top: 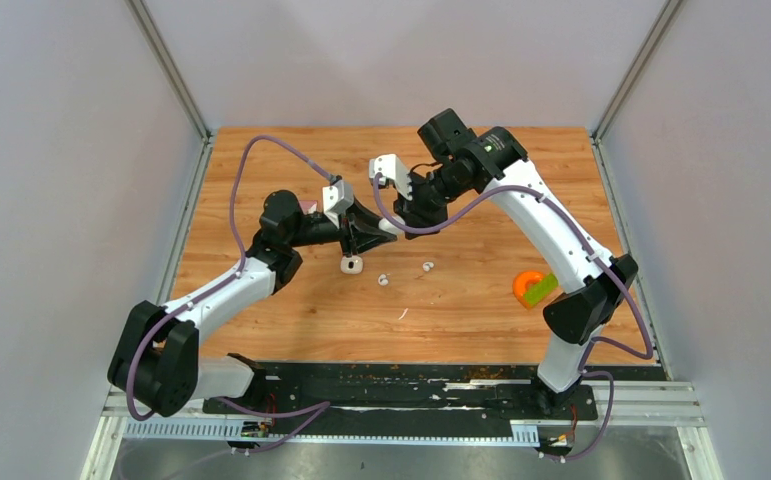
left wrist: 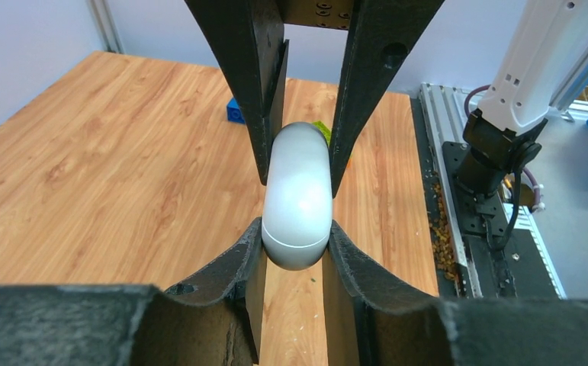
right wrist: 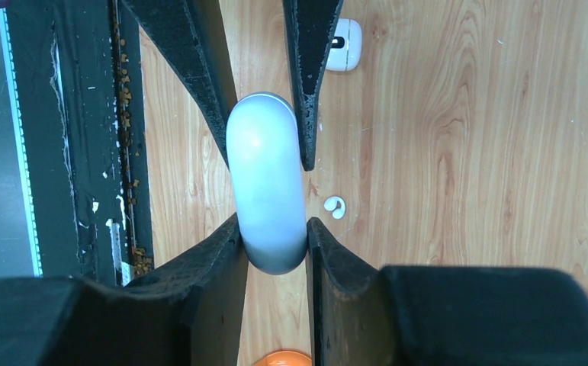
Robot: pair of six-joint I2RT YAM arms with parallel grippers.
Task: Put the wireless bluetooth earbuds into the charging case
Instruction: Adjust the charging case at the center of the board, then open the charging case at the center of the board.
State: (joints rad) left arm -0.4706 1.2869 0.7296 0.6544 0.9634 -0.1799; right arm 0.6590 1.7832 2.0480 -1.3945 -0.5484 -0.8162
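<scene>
I have both arms meeting above the middle of the table (top: 291, 320), claw to claw. The left gripper (left wrist: 294, 245) is clamped on the case (left wrist: 297, 191). In its wrist view its two fingers (left wrist: 233, 263) press the sides of the case's near end, where a thin seam line shows. The right gripper (right wrist: 273, 238) is clamped on the same case from the opposite end. In its own wrist view its fingers pinch the near end, while the left arm's fingers come in from the top of the picture and grip the far end. So the case, a glossy white rounded capsule, hangs in the air between the two claws, clear of the wood. From the top camera I can hardly make it out where the black fingers meet.

Two earbuds lie on the table, just nearer the bases than the grippers. The left earbud (top: 382, 281) and the right earbud (top: 427, 266) are apart from each other. A white rounded piece (top: 350, 265) with a dark spot lies left of them, near the left gripper. A thin white sliver (top: 402, 314) lies closer to the bases. An orange and green object (top: 534, 288) sits well to the right, beside the right arm.
</scene>
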